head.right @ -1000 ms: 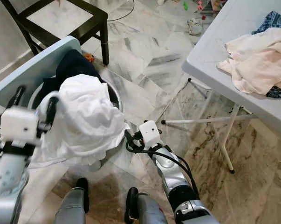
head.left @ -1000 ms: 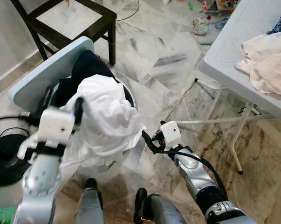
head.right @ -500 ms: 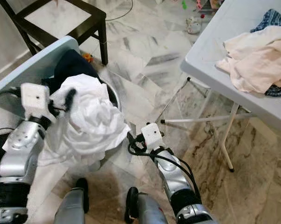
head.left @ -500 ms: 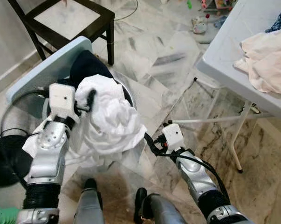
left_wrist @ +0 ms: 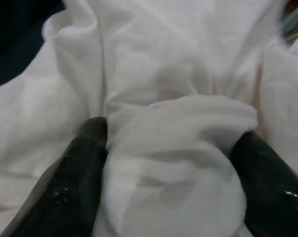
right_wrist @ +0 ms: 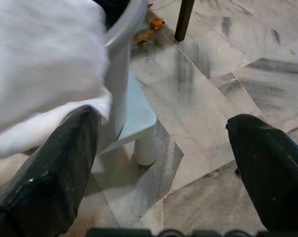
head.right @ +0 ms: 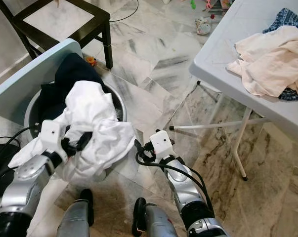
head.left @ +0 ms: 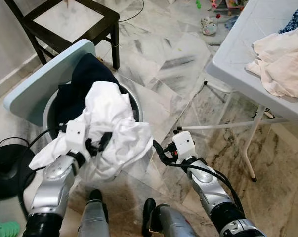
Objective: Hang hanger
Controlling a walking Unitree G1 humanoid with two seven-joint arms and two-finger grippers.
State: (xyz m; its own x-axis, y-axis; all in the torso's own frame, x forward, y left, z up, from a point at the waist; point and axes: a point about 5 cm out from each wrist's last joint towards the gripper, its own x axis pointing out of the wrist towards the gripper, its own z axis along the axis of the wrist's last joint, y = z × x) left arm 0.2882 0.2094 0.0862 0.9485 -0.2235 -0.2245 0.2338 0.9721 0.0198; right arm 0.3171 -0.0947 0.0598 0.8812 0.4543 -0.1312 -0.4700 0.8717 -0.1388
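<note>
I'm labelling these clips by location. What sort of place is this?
Probably a room in a lived-in home where laundry gets sorted: marble floor tiles, a basin heaped with a white garment that the left gripper holds, clothes piled on a folding table, and a dark wooden chair.

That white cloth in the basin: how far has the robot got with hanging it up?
Early days. Done: the left gripper has pinched a fold of the white crumpled garment heaped in the round grey basin. In hand: that grasp only; the right gripper hovers open beside the basin. Left: lifting it, fitting a hanger and hanging it.
</note>
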